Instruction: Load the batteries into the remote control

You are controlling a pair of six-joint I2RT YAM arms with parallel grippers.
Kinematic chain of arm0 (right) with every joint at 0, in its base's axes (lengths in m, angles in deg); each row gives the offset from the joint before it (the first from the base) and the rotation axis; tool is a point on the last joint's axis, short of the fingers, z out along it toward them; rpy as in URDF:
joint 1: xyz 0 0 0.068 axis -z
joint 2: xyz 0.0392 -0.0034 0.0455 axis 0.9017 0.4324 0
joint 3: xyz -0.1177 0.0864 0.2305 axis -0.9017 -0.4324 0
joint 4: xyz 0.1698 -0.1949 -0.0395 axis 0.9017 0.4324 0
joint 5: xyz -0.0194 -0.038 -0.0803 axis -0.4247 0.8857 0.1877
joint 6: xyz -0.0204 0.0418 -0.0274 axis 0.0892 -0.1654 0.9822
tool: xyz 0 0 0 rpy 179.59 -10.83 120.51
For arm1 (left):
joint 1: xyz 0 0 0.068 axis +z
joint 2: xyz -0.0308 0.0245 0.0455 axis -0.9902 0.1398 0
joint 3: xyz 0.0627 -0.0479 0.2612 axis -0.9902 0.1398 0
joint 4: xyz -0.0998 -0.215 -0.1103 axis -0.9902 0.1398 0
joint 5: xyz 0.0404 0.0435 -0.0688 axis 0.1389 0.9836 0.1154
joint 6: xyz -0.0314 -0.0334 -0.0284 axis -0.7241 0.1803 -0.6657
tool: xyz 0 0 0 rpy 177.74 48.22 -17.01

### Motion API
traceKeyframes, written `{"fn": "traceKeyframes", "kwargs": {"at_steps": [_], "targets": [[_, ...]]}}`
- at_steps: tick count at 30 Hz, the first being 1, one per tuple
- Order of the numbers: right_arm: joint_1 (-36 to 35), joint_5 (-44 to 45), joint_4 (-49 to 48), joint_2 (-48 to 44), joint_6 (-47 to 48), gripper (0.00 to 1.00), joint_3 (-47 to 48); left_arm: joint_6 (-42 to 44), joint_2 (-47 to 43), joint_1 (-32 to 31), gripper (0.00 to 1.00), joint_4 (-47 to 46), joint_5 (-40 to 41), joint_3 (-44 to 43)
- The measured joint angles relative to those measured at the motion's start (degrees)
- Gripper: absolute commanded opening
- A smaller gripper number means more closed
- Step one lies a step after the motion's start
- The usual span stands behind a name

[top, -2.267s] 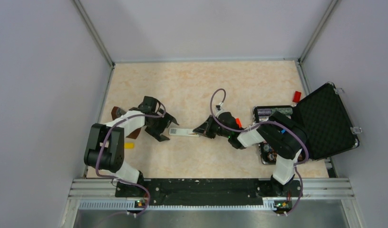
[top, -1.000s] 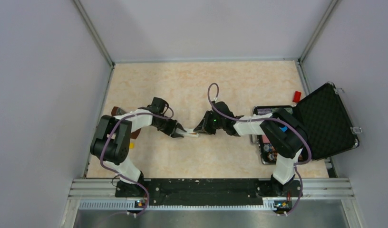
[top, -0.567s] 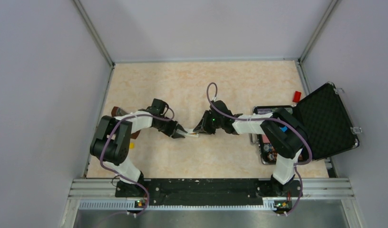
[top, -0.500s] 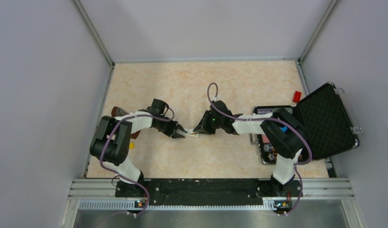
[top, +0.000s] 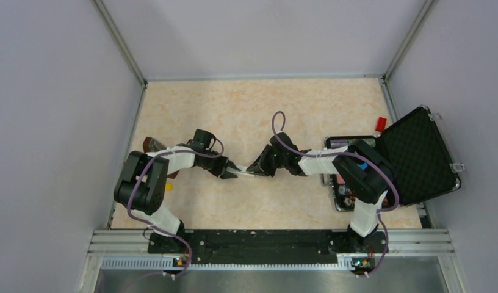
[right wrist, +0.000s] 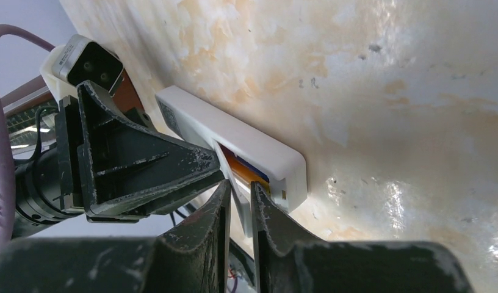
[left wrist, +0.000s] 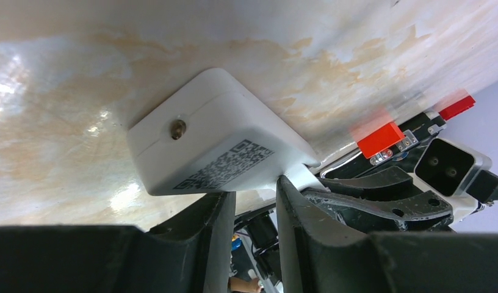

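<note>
The white remote control (top: 242, 172) hangs just above the middle of the table, between my two grippers. My left gripper (top: 230, 171) is shut on its left end; in the left wrist view the remote control (left wrist: 216, 137) with its code label sits at the tips of the left gripper (left wrist: 251, 186). My right gripper (right wrist: 240, 183) is shut on a thin white cover plate (right wrist: 240, 210) at the remote control's (right wrist: 234, 131) open compartment. An orange battery (right wrist: 243, 171) and a dark purple one (right wrist: 259, 174) lie inside it.
An open black case (top: 417, 159) stands at the right, with its tray (top: 350, 145) of small parts beside my right arm. A red block (top: 381, 124) lies behind the case. A yellow bar (top: 168, 187) and a brown object (top: 151, 144) lie by my left arm.
My left gripper has closed on the remote's left end and my right gripper has stayed at its other end. In the last second both shifted only slightly.
</note>
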Motion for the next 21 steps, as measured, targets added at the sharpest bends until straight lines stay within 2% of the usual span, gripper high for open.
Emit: {"fn": "traceKeyframes", "kwargs": {"at_steps": [6, 9, 15, 21], "targets": [[-0.37, -1.09, -3.32, 1.09, -4.57, 0.16, -0.98, 0.46, -0.44, -0.07, 0.38, -1.05, 0.66, 0.59], [-0.68, -1.05, -4.50, 1.66, -6.12, 0.18, -1.07, 0.96, -0.50, -0.07, 0.33, -1.29, 0.66, 0.76], [-1.40, -0.81, -7.06, 2.58, -7.52, 0.29, -0.94, 2.73, -0.33, -0.07, 0.28, -1.07, -0.48, 0.79], [-1.81, -0.83, -7.30, 2.32, -7.54, 0.35, -0.96, 4.04, 0.20, -0.66, 0.26, -1.25, -0.81, 0.79]]}}
